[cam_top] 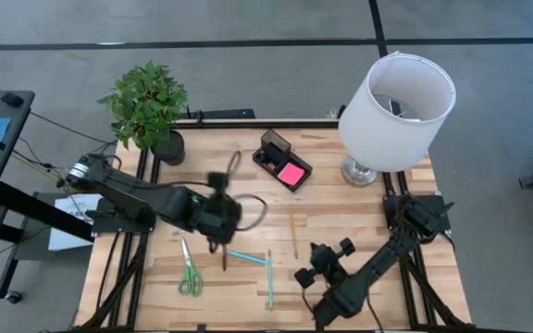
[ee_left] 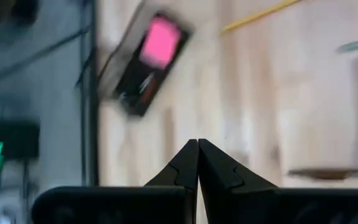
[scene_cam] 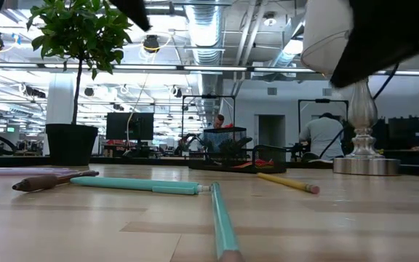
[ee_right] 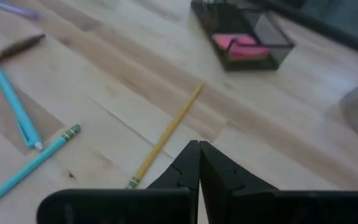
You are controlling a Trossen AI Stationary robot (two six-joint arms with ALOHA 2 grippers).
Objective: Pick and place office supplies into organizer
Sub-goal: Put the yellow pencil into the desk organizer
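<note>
Teal pens point(cam_top: 268, 276) at 6 o'clock, yellow pencil point(cam_top: 293, 231) and green-handled scissors point(cam_top: 189, 269) lie loose on the surface; only the pink pad point(cam_top: 291, 174) and a few small things sit in the organizer point(cam_top: 271, 148) at 12 o'clock, so most remains, both grippers' point(cam_top: 216, 211) point(cam_top: 319, 265) jaws together, empty.

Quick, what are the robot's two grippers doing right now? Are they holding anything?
Left gripper: closed, holding nothing.
Right gripper: closed, holding nothing.
</note>
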